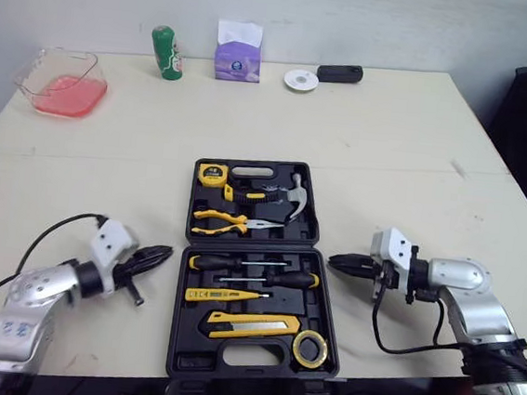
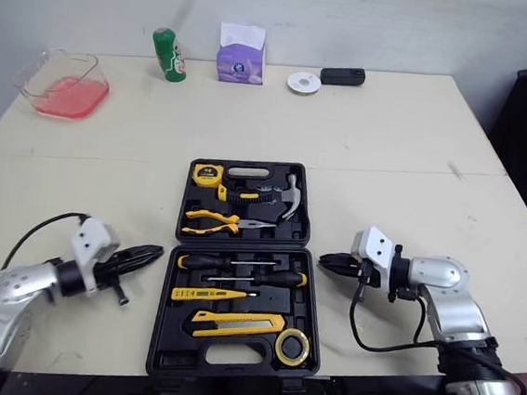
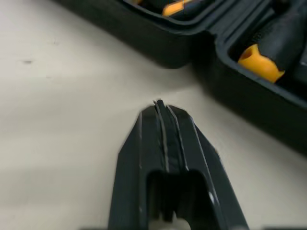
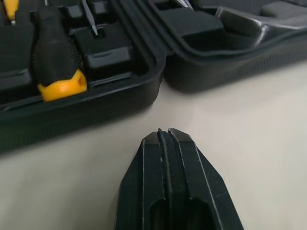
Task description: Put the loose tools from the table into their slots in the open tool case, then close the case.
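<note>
I see the open tool case (image 1: 176, 301) lying flat on the table (image 1: 389, 154), its near half holding the tape roll (image 1: 308, 347), utility knife (image 1: 249, 326) and screwdrivers (image 1: 251, 273). My left gripper (image 1: 166, 253) and right gripper (image 1: 333, 258) flank it, each with fingers pressed together. Pliers (image 1: 233, 223) and hammer (image 1: 287, 198) sit in the far half. A green can (image 1: 167, 53) stands at the far edge.

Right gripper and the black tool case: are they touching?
Apart. The right wrist view shows the shut right gripper with a strip of bare table between its tips and the tool case.
</note>
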Controlling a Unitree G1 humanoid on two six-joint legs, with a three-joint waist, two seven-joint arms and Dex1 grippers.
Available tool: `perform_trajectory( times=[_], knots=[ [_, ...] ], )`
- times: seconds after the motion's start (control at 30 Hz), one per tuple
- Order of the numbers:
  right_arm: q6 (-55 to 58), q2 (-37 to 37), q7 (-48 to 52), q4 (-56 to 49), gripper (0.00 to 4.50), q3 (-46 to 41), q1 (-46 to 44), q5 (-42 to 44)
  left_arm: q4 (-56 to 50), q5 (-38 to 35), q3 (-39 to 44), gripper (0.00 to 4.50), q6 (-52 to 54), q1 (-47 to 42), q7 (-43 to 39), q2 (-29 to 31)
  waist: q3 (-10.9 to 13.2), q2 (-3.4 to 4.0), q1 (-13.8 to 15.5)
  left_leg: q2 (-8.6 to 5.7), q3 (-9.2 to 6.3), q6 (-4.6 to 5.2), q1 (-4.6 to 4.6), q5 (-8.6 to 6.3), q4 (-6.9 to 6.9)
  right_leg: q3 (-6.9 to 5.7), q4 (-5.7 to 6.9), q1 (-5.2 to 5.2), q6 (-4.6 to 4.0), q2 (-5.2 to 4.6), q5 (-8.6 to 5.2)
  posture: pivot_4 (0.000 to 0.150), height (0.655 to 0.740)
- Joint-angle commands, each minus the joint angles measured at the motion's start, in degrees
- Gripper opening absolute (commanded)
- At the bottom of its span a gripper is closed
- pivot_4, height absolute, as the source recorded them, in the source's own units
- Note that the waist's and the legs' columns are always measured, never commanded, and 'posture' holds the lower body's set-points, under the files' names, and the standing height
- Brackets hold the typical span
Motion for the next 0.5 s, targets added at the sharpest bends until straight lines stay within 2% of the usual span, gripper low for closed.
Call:
perform_trajectory(
  times=[0.03,0.5],
  knots=[
    [-1.2,1.3,-0.3,1.3,0.0,0.8,-2.2,-1.1,0.8,2.0,-1.7,0.05,-0.4,-2.1,1.2,-0.4,0.0,0.0,-0.1,0.0,0.0,-0.01,0.0,0.0,0.0,0.0,0.02,-0.02,0.0,0.0,0.0,0.15,0.74],
    [-3.6,5.1,0.4,6.1,0.0,1.8,-6.9,-3.1,3.8,2.2,-6.1,0.05,1.0,-8.7,-1.9,-1.4,0.0,0.0,0.1,-0.03,0.06,0.01,0.0,0.11,0.1,-0.02,0.19,-0.06,-0.02,-0.03,-0.01,0.15,0.74]
  ],
)
